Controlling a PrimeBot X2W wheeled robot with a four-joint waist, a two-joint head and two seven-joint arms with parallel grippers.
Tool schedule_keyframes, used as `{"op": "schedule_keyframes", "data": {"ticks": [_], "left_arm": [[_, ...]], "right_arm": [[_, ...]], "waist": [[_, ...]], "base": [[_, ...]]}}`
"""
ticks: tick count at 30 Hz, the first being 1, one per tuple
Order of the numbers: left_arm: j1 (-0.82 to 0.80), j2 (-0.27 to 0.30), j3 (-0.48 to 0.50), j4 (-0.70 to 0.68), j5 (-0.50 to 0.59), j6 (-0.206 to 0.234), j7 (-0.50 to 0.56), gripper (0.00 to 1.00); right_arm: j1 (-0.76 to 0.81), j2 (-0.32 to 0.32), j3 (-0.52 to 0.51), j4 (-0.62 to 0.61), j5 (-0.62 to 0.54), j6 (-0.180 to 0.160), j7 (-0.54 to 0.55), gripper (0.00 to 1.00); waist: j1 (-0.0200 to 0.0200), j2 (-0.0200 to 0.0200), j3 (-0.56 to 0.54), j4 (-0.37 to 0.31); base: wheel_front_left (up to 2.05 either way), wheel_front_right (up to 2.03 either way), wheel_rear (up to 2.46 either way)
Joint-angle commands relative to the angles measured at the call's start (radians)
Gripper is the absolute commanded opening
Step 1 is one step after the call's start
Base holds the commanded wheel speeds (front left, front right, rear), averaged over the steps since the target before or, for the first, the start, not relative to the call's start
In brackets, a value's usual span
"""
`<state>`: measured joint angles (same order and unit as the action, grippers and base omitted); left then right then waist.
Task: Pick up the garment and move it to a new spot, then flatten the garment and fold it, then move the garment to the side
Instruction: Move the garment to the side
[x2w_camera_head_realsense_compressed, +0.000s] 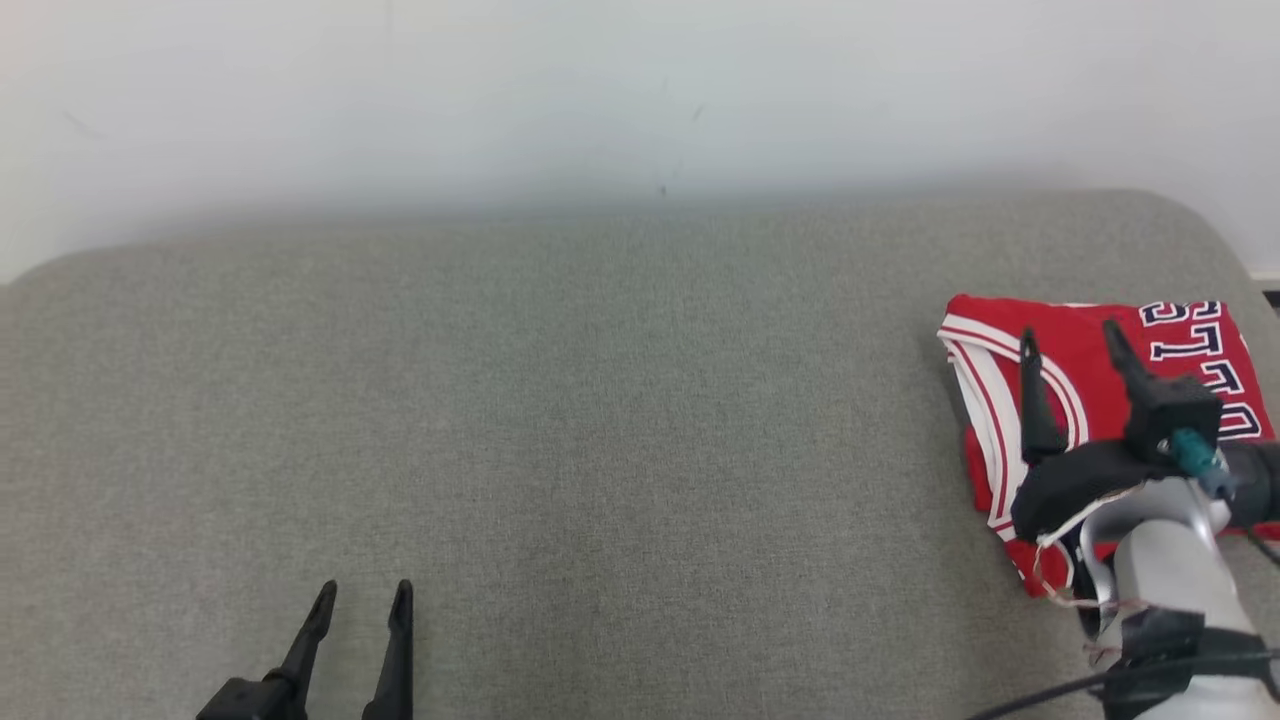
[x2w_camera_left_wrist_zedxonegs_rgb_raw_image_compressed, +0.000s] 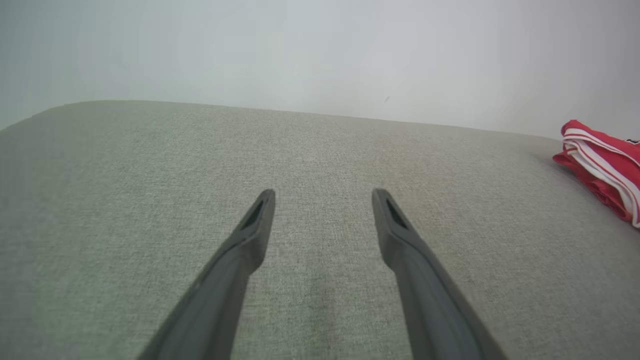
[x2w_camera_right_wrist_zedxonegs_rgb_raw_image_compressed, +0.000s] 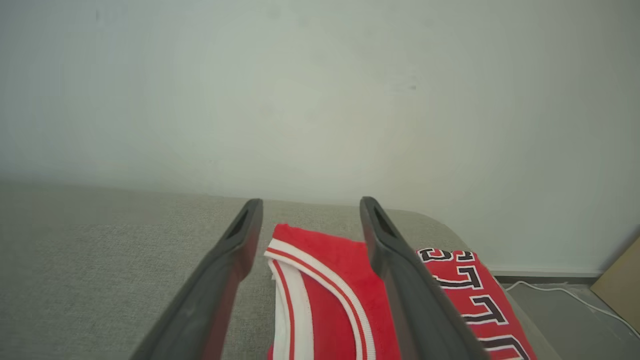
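A folded red fabric jersey (x2w_camera_head_realsense_compressed: 1185, 345), white-trimmed and dark-lettered, is overhung by the right gripper (x2w_camera_head_realsense_compressed: 1069, 332), spread wide and empty.

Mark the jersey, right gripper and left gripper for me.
jersey (x2w_camera_right_wrist_zedxonegs_rgb_raw_image_compressed: 325, 300), right wrist view, on the red panel between the white trims.
right gripper (x2w_camera_head_realsense_compressed: 1069, 335), head view, midway between its open fingertips, over the jersey.
left gripper (x2w_camera_head_realsense_compressed: 365, 585), head view, midway between its open fingertips.

Left gripper (x2w_camera_head_realsense_compressed: 364, 592), right gripper (x2w_camera_head_realsense_compressed: 1069, 335): jaws apart
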<state>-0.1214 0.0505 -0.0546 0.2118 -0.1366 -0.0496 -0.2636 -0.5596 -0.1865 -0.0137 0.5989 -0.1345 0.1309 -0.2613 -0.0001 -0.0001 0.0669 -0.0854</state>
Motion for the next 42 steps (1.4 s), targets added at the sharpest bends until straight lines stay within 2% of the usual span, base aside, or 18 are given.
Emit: {"op": "schedule_keyframes", "data": {"ticks": [1,10,23,36,42], "left_arm": [[0.018,0.0,0.009,-0.001,0.009,0.006,0.0,1.0],[0.047,0.001,0.057,-0.001,0.025,0.044,0.0,1.0],[0.082,0.0,0.094,-0.012,0.072,0.068,0.0,1.0],[0.106,0.001,0.104,-0.003,0.061,0.061,0.0,1.0],[0.103,0.001,0.106,-0.03,0.054,0.031,0.0,1.0]], "right_arm": [[0.032,0.005,0.021,-0.016,0.022,-0.001,-0.004,1.0],[0.192,0.041,0.083,-0.136,0.108,-0.001,-0.004,1.0],[0.36,0.079,0.09,-0.224,0.12,-0.001,-0.004,1.0],[0.432,0.09,0.078,-0.261,0.118,-0.001,-0.004,1.0],[0.437,0.095,0.08,-0.27,0.12,-0.001,-0.004,1.0]], "waist": [[0.0001,0.0001,-0.039,0.01],[0.0001,0.0001,-0.077,0.039],[0.0001,0.0001,-0.119,0.048],[0.0001,0.0001,-0.137,0.041],[0.0001,0.0001,-0.131,0.044]], "base": [[0.0,0.0,0.0],[0.0,0.0,0.0],[0.0,0.0,0.0],[0.0,0.0,0.0],[0.0,0.0,0.0]]}}
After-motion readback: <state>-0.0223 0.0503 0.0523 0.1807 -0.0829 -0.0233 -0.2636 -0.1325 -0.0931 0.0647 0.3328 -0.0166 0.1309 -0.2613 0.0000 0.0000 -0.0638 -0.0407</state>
